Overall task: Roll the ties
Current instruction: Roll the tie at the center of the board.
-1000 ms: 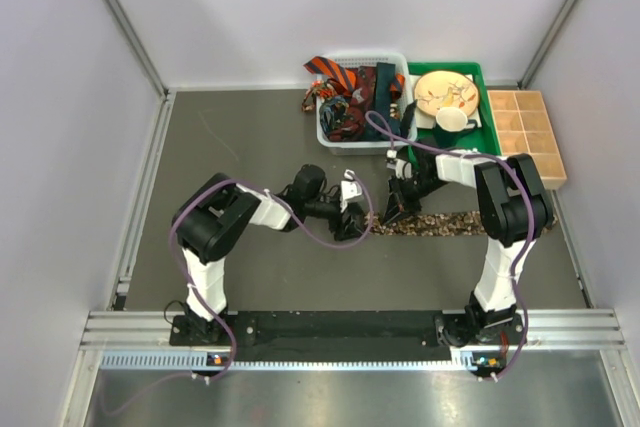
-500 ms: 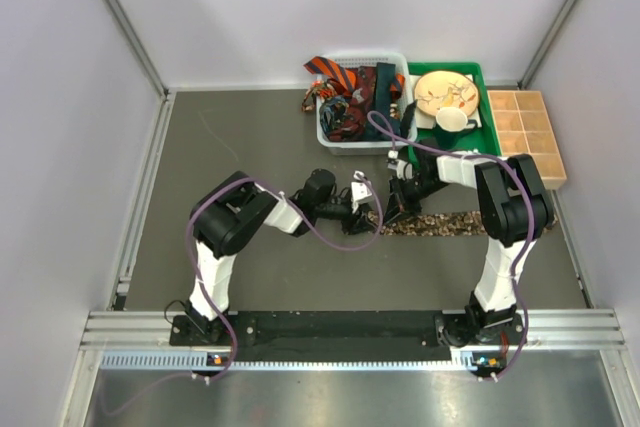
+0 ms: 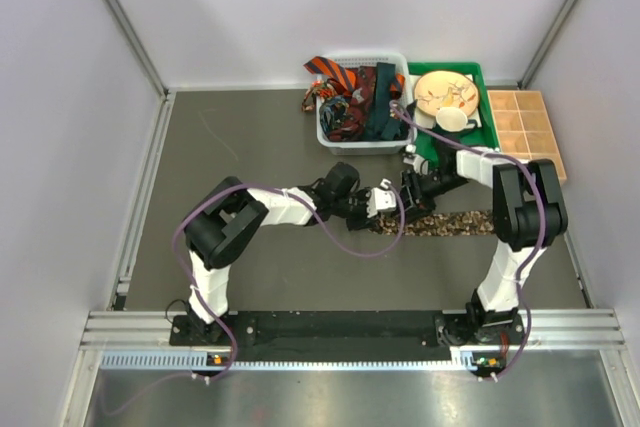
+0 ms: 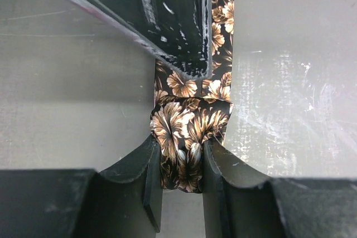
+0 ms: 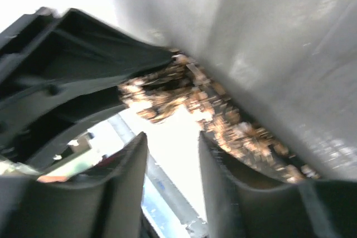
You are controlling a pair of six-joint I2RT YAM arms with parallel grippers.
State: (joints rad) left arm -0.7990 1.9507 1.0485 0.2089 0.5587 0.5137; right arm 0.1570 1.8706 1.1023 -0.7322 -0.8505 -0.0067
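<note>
Jaws of the left gripper [image 4: 181, 147] pinch the limp, probably slippery tie [image 4: 192, 118] at its rolled end; right gripper [image 5: 173, 146] spread.

- One floral tie [image 4: 187, 132], at my left gripper [image 4: 179, 160], just beside my right gripper [image 5: 170, 154].
- One white basket [image 3: 330, 137] beyond both, holding tangled ties [image 3: 345, 82]: at least four, exact count unclear.
- One green tray [image 3: 482, 137], one plate [image 3: 445, 92], one cup [image 3: 455, 119].
- One wooden compartment box [image 3: 525, 132].
</note>
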